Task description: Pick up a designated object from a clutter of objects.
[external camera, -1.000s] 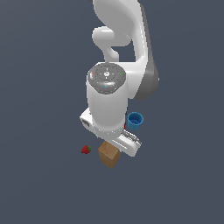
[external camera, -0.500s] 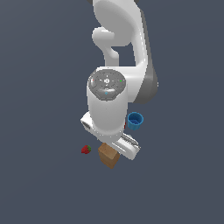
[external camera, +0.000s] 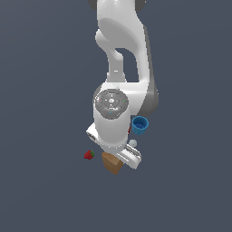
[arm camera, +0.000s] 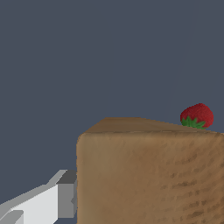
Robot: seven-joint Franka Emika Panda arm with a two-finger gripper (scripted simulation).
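blue cup [external camera: 140, 125] stands upright, contents unseen; gripper [external camera: 118, 159] sits at the wooden block [external camera: 112, 163], grip unclear.

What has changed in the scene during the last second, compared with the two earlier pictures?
The arm visibly moved. The arm hangs over the wooden block, clearly lower than before. In the wrist view one finger is right beside the block, but a closed grasp cannot be confirmed. The block, the strawberry, the blue cup and the small white ball stayed in place.
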